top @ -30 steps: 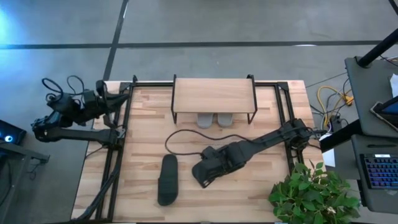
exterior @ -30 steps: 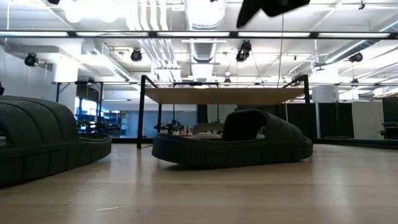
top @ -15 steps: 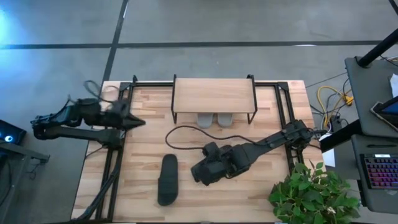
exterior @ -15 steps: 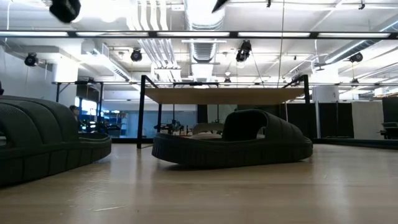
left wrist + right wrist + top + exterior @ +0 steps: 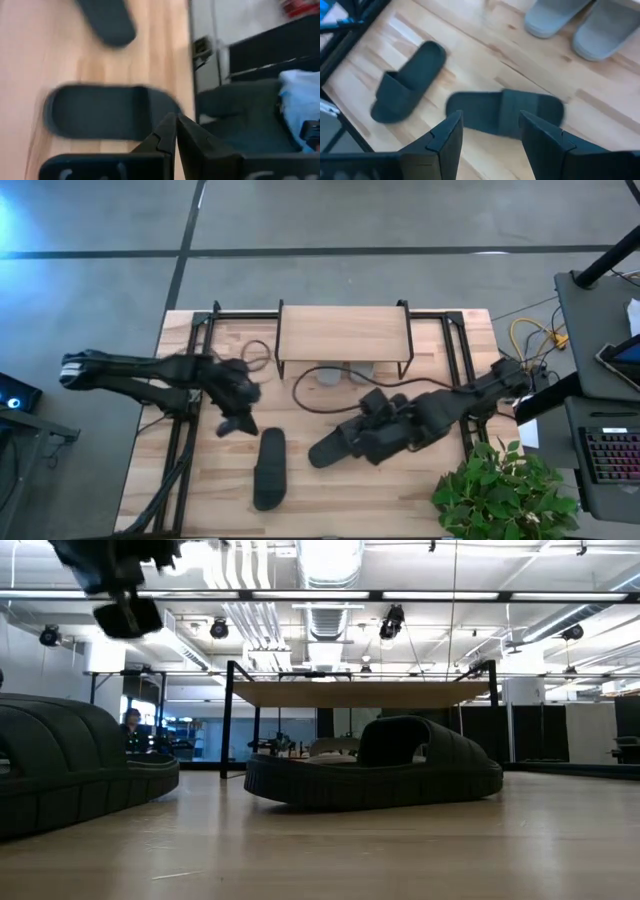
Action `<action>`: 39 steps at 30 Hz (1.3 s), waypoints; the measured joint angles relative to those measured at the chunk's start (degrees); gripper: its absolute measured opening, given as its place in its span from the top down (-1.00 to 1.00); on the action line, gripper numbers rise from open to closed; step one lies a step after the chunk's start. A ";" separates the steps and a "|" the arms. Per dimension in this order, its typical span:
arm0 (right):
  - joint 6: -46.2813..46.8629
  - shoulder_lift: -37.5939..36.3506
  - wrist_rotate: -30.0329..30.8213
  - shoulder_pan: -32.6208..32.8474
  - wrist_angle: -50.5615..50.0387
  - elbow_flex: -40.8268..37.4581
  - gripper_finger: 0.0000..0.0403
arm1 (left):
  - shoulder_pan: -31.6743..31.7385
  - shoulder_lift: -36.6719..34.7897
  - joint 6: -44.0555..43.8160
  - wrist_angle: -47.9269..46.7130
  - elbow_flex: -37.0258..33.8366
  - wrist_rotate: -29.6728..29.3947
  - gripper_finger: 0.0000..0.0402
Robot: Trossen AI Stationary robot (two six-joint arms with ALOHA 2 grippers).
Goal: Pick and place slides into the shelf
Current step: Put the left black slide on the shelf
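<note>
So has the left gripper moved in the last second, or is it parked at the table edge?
Yes. The left gripper has swung in from the table's left edge, past the black frame rail, and now hangs well above the table near the black slide, fingers shut.

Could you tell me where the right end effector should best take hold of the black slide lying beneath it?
Judging from the right wrist view, grip the black slide across its wide strap, coming straight down from above. It lies flat on the table with the raised strap at mid-length, and the right end effector, fingers open, is still high above that part. The other black slide lies well apart.
</note>
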 joint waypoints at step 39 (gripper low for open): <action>-0.86 -23.67 -0.11 7.25 4.76 -32.64 0.08 | -19.98 25.35 -9.02 19.82 0.53 -4.77 1.00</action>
